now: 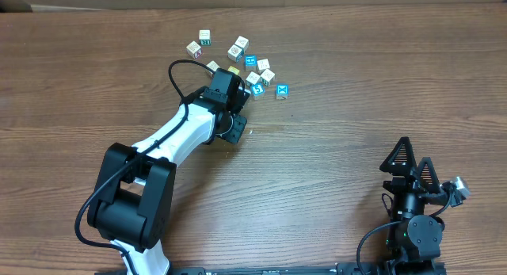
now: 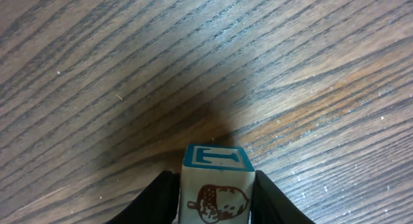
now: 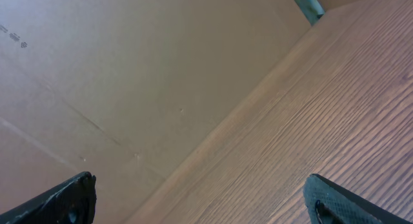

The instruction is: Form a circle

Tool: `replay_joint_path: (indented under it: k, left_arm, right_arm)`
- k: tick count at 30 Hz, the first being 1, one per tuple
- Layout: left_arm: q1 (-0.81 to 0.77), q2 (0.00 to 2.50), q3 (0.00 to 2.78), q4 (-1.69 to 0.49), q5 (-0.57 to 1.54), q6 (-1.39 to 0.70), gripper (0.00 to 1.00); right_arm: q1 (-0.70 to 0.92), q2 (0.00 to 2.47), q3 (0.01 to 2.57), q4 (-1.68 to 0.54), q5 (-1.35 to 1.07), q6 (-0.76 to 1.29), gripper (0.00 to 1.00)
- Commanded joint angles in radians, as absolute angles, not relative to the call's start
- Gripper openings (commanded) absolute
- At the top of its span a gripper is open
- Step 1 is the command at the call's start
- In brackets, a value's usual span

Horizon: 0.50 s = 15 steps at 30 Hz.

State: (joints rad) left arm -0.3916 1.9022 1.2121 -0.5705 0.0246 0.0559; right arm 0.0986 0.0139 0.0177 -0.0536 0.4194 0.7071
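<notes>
My L tool [image 2: 216, 199] grips a cube [image 2: 216, 158] w/ blue letter top and acorn pic on the side, above the wood table [image 2: 193, 62]. My R tool [image 3: 200, 195] is spread wide, holding nothing.

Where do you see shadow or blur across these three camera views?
Left wrist: a dark shadow pools on the table ahead of the lettered cube; overhead: soft shadows beside the arms, but a sharp view; right wrist: the fingertips look soft at the bottom corners.

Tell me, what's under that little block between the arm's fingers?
Only bare wooden table and a dark shadow show beyond the block; the spot directly beneath is covered by it.
</notes>
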Motion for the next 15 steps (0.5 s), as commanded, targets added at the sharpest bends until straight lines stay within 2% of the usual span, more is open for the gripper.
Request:
replay_joint_path:
  k: [1, 4, 15]
  left_arm:
    - [-0.395, 1.91, 1.206, -0.572, 0.011, 0.076, 0.31]
    - [-0.395, 1.91, 1.206, -0.572, -0.024, 0.076, 0.28]
    - [-0.399, 1.91, 1.206, -0.571, -0.033, 0.127, 0.29]
  right_arm:
    - [0.095, 0.003, 0.008, -0.054, 0.426, 0.706, 1.0]
    - [0.095, 0.003, 0.008, -0.054, 0.426, 0.706, 1.0]
    - [0.095, 0.003, 0.008, -0.054, 0.426, 0.706, 1.0]
